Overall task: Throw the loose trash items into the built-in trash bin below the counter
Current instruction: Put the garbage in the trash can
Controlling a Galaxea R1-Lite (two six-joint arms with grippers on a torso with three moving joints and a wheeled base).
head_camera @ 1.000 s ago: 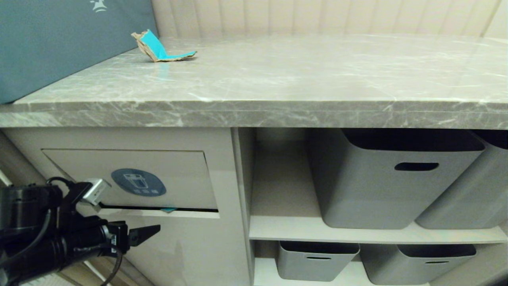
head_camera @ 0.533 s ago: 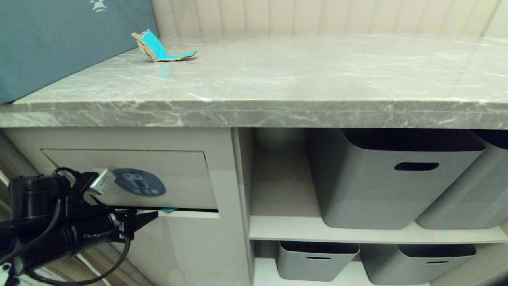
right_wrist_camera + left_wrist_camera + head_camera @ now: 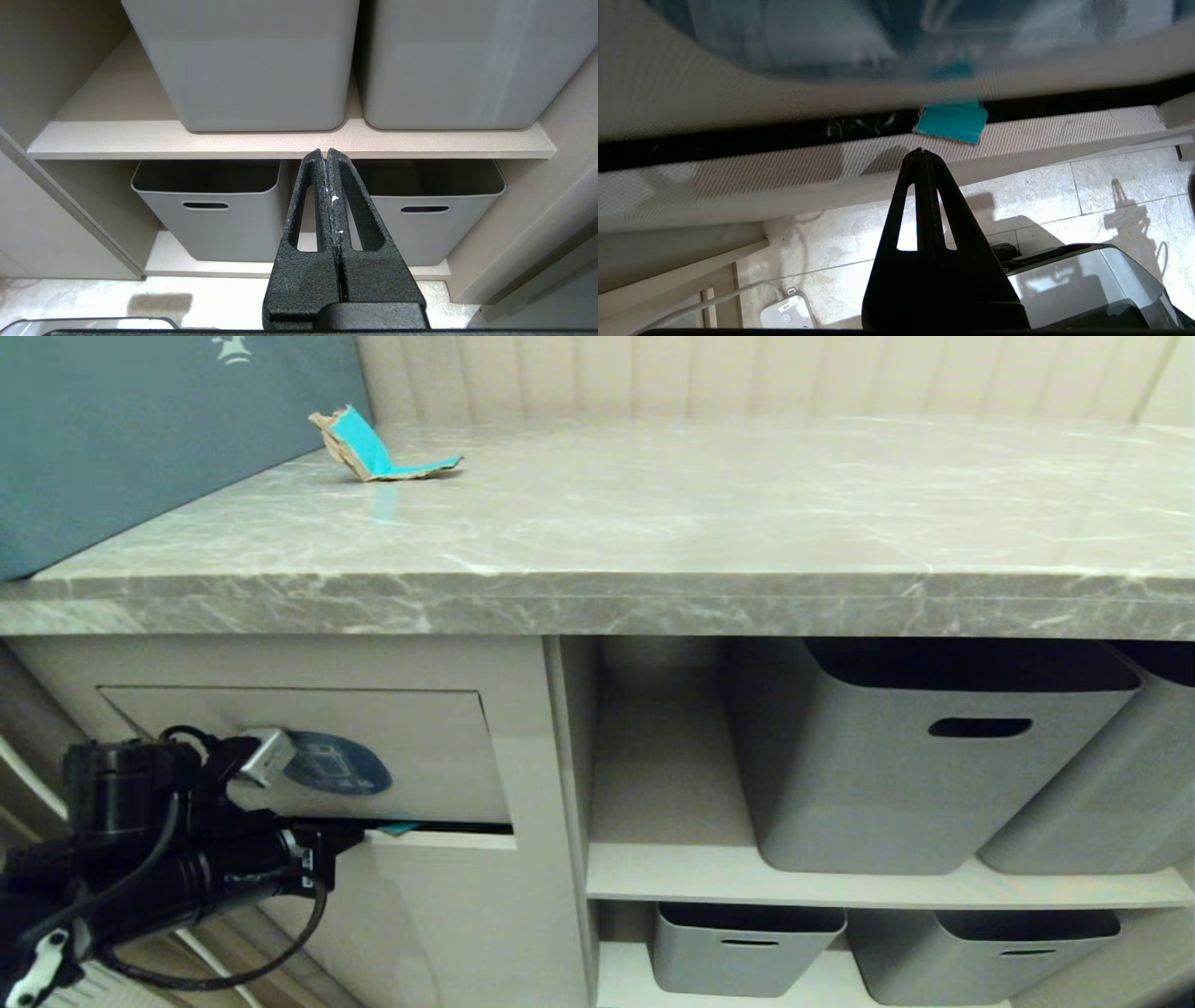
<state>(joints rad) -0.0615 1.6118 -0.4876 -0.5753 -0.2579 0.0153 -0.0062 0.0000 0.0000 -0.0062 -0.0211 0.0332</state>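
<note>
Below, blue bin-icon sticker point(image 3: 338, 775) (caption seemingly unreadable) marks the flap point(image 3: 411, 747).

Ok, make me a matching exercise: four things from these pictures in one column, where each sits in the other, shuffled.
Things:
1. bent turquoise scrap
2. turquoise scrap corner
3. grey tubs
4. left gripper

Places:
A. on the open shelves
B. on the counter, beside the teal box
C. poking out of the bin flap gap
D. just below the flap gap, jaws shut

Pairs: 1-B, 2-C, 3-A, 4-D
</note>
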